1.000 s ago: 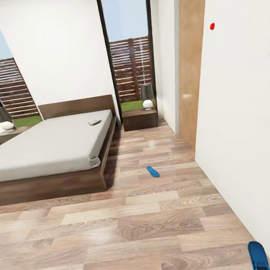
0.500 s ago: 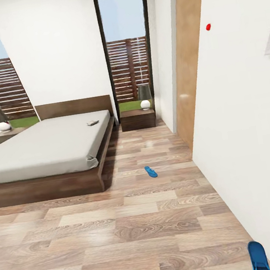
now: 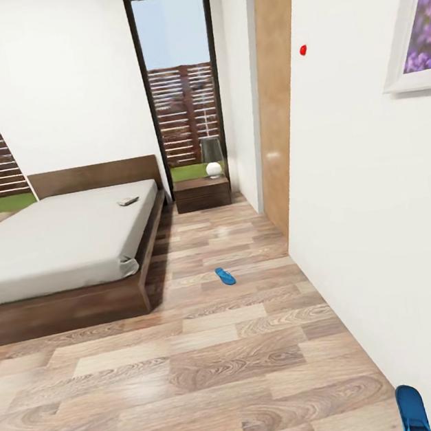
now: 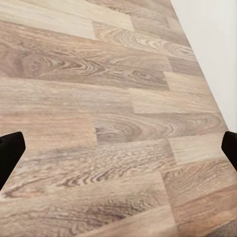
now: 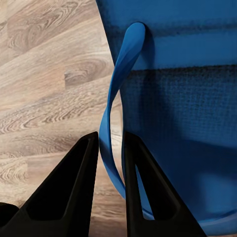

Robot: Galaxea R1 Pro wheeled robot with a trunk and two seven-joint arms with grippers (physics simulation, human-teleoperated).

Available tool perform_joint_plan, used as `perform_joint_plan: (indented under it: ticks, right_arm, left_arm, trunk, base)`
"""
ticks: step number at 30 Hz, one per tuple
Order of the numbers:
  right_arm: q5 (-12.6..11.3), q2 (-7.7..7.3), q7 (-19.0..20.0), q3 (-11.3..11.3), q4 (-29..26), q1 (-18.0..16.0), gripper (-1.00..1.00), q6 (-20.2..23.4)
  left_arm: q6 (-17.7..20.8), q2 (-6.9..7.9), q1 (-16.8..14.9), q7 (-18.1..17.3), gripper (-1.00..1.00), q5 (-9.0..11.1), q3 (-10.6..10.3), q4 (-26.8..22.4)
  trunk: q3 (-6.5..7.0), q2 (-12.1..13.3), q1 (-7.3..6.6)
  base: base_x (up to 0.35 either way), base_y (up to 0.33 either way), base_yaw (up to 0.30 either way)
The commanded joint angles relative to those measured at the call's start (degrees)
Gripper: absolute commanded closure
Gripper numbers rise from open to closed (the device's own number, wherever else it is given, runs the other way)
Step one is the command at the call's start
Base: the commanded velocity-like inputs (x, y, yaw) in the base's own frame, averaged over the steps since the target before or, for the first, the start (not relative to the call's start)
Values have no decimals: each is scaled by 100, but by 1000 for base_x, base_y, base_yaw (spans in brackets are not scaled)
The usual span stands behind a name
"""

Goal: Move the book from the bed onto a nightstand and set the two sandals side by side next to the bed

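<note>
Blue sandal (image 5: 187,98) clamped by its strap in right gripper (image 5: 109,148); left gripper (image 4: 118,143) apart, empty. Other sandal (image 3: 224,276) far ahead on floor (image 3: 196,358), near bed (image 3: 58,233). Carry low and steady, set down alongside, toes aligned.

Book (image 3: 128,201) on bed (image 3: 54,248), nightstand (image 3: 201,193) beside.
</note>
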Motion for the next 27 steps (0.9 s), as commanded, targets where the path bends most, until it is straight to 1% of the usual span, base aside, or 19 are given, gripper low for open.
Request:
perform_joint_plan:
  ticks: [1,7,15,17,27]
  right_arm:
    - [-70,-1,47,46,17,-9,100,18]
    - [-78,-3,62,46,17,-9,100,11]
    - [-78,-2,48,46,17,-9,100,11]
    - [-78,-2,49,46,17,-9,100,13]
    - [-78,-2,66,46,17,-9,100,18]
  left_arm:
    - [-4,0,-4,-27,-100,26,5,5]
    - [-4,0,-1,-27,-100,26,5,5]
    - [-4,0,0,-24,-100,26,2,12]
    - [-4,0,-1,-21,-100,26,1,13]
    - [-4,-2,1,-18,-100,26,-4,14]
  trunk:
    - [-5,-2,-1]
    - [-5,-2,-1]
    - [-5,-2,-1]
    - [-5,-2,-1]
    - [-30,-2,-1]
  base:
    - [0,0,-10]
    - [0,0,37]
    - [0,0,240]
    - [0,0,131]
    - [0,0,22]
